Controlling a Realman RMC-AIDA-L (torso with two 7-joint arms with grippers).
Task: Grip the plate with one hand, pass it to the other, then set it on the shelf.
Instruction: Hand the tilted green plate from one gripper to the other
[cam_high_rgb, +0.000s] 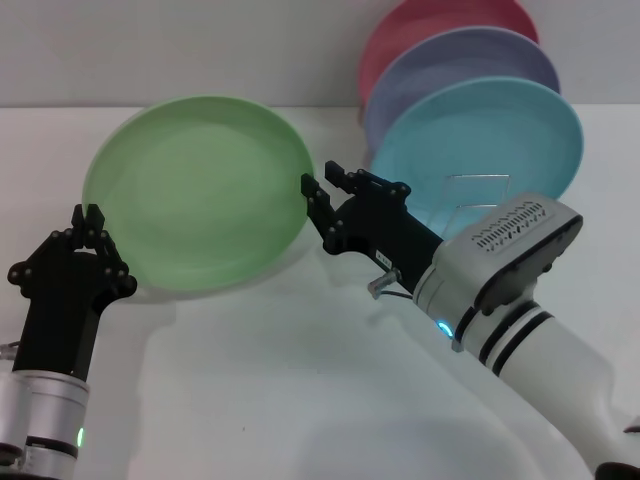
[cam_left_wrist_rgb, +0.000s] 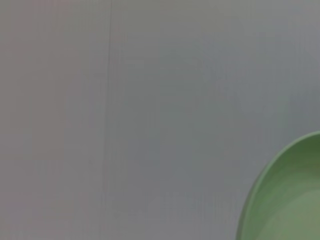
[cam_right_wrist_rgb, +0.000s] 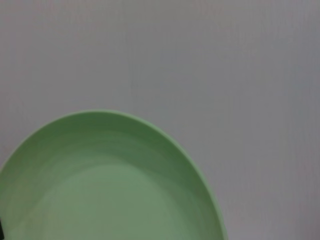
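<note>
Plate (cam_high_rgb: 200, 195) upright, left tool (cam_high_rgb: 90, 222) clamped on its rim, right tool (cam_high_rgb: 322, 185) apart at opposite edge

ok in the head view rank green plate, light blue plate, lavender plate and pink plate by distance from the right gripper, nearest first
From the right gripper:
1. green plate, at its fingers, on the robot's left side.
2. light blue plate, just behind it, front of the rack.
3. lavender plate, behind the blue one.
4. pink plate, rearmost.
</note>
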